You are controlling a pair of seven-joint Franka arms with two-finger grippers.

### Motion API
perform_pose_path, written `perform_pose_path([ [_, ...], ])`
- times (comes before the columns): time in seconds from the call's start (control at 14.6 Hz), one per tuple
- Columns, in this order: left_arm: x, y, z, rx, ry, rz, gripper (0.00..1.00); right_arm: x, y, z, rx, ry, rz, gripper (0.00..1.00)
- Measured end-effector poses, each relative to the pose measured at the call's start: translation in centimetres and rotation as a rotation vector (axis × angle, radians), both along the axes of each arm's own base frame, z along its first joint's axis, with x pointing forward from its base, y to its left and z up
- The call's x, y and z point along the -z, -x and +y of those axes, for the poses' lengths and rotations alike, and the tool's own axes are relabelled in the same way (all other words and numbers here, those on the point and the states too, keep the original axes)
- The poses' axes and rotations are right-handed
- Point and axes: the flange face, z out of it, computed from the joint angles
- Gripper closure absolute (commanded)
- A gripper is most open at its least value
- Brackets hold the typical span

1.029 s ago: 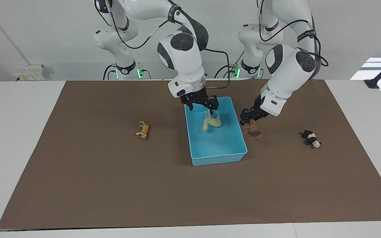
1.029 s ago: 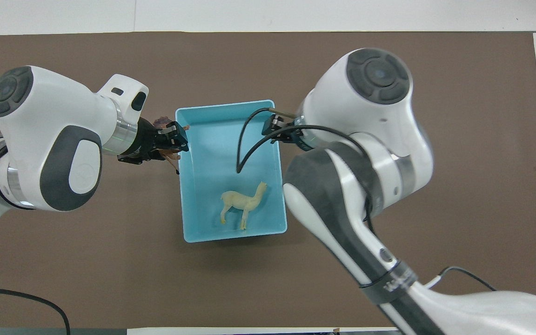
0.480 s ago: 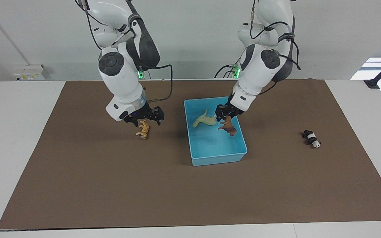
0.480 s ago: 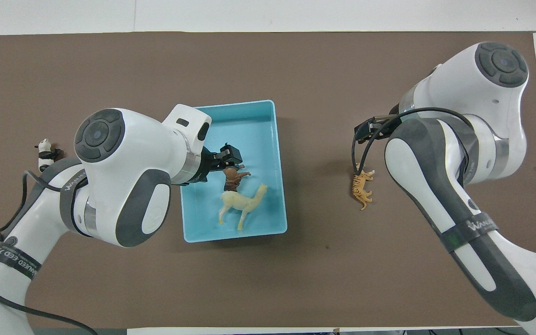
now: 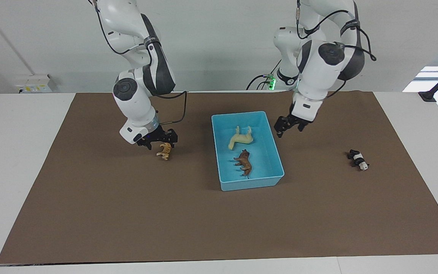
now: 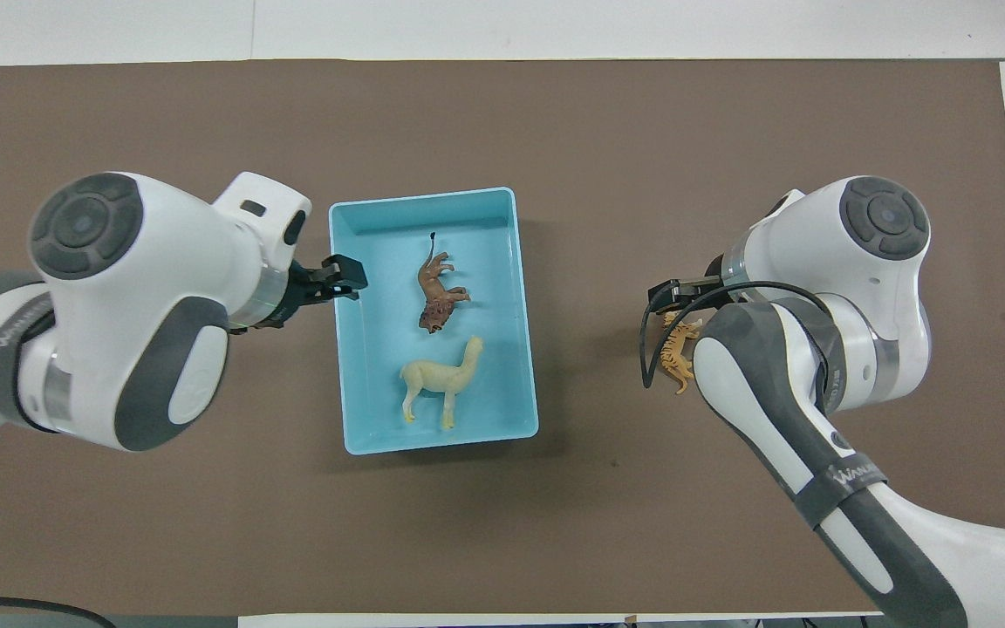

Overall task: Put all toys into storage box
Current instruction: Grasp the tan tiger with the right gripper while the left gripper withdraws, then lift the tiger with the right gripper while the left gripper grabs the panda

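The light-blue storage box [image 5: 251,185] [image 6: 437,194] stands mid-table. In it lie the cream llama [image 5: 240,137] [image 6: 441,384] and, farther from the robots, the brown lion [image 5: 244,163] [image 6: 435,296]. My left gripper [image 5: 289,128] [image 6: 341,283] hangs open and empty just outside the box's rim, toward the left arm's end. The orange tiger [image 5: 164,151] [image 6: 677,349] lies on the mat, with my right gripper [image 5: 157,141] open low over it. The panda [image 5: 358,159] lies toward the left arm's end; the left arm hides it from overhead.
A brown mat [image 5: 127,213] covers most of the white table [image 5: 21,152]. Bare mat stretches from the box and the toys to the table's edge farthest from the robots.
The left gripper opened and let the lion fall into the box, then drew back outside the rim. The right gripper came down lower over the tiger.
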Motion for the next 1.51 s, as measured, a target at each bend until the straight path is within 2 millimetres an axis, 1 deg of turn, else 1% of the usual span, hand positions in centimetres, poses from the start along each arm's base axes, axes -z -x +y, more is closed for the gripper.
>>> perform_pose_path([
  [0.07, -0.1, -0.9, 4.0, 0.030, -0.021, -0.008, 0.00, 0.4, 0.4, 0.4, 0.031, 0.004, 0.008, 0.00],
  [0.21, 0.0, -2.2, 12.5, 0.102, -0.045, -0.011, 0.00, 1.5, 0.9, 0.4, 0.066, 0.009, 0.009, 0.00],
  [0.27, 0.4, -2.7, 15.9, 0.122, -0.050, -0.009, 0.00, 2.0, 1.2, 0.3, 0.082, 0.012, 0.008, 0.00],
  [0.34, 1.4, -3.3, 18.5, 0.126, -0.054, -0.016, 0.00, 2.4, 1.3, 0.2, 0.104, 0.014, 0.007, 0.00],
  [0.41, 2.9, -4.0, 20.4, 0.125, -0.058, -0.027, 0.00, 2.6, 1.4, 0.1, 0.126, 0.014, 0.003, 0.00],
  [0.48, 4.8, -4.7, 21.9, 0.141, -0.063, -0.033, 0.00, 2.8, 1.4, 0.1, 0.142, 0.015, -0.002, 0.00],
  [0.55, 6.6, -5.1, 23.0, 0.170, -0.067, -0.038, 0.00, 3.2, 1.5, 0.0, 0.148, 0.015, -0.007, 0.00],
  [0.69, 10.1, -5.2, 25.1, 0.202, -0.077, -0.056, 0.00, 4.4, 1.8, -0.3, 0.156, 0.018, -0.011, 0.00],
  [0.82, 13.0, -4.7, 26.2, 0.203, -0.076, -0.053, 0.00, 6.0, 2.1, -0.7, 0.163, 0.022, -0.019, 0.00],
  [0.96, 15.0, -4.5, 26.8, 0.192, -0.069, -0.035, 0.00, 6.7, 2.4, -0.5, 0.161, 0.025, -0.016, 0.01],
  [1.03, 15.5, -4.4, 27.3, 0.185, -0.067, -0.028, 0.00, 6.9, 2.5, -0.4, 0.158, 0.026, -0.015, 0.08],
  [1.1, 15.8, -4.3, 27.8, 0.177, -0.065, -0.023, 0.00, 7.0, 2.6, -0.4, 0.157, 0.027, -0.014, 0.20],
  [1.17, 16.0, -4.1, 28.1, 0.172, -0.063, -0.019, 0.00, 7.2, 2.7, -0.4, 0.158, 0.027, -0.015, 0.36],
  [1.24, 16.3, -3.9, 28.2, 0.170, -0.062, -0.014, 0.00, 7.3, 2.8, -0.5, 0.159, 0.027, -0.017, 0.58],
  [1.3, 16.6, -3.8, 28.1, 0.171, -0.062, -0.015, 0.00, 7.5, 2.9, -0.6, 0.160, 0.027, -0.021, 0.82],
  [1.37, 16.9, -3.7, 27.9, 0.173, -0.062, -0.019, 0.00, 7.6, 3.0, -0.7, 0.162, 0.027, -0.024, 1.00],
  [1.51, 17.3, -3.5, 27.5, 0.175, -0.061, -0.024, 0.00, 7.4, 3.0, -0.8, 0.162, 0.026, -0.031, 1.00],
])
